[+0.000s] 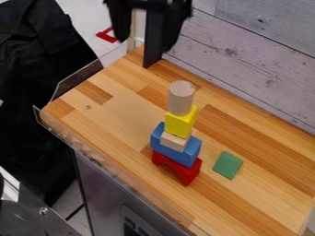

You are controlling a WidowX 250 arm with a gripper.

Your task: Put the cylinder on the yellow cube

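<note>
My gripper [146, 42] hung with its fingers apart. Below it, the cylinder [181, 99] stood upright on the yellow cube [179, 124], atop a block stack; farther below me, a green block [228, 165] lay on the worktop [117, 115].

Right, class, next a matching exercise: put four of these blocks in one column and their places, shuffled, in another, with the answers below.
Column one:
1. Cylinder
2. Yellow cube
3. Red block
4. Green block

Column two:
A. Bottom of the stack
B. Second from the top
C. On the tabletop, apart
D. Very top

Right pairs: 1-D, 2-B, 3-A, 4-C.
</note>
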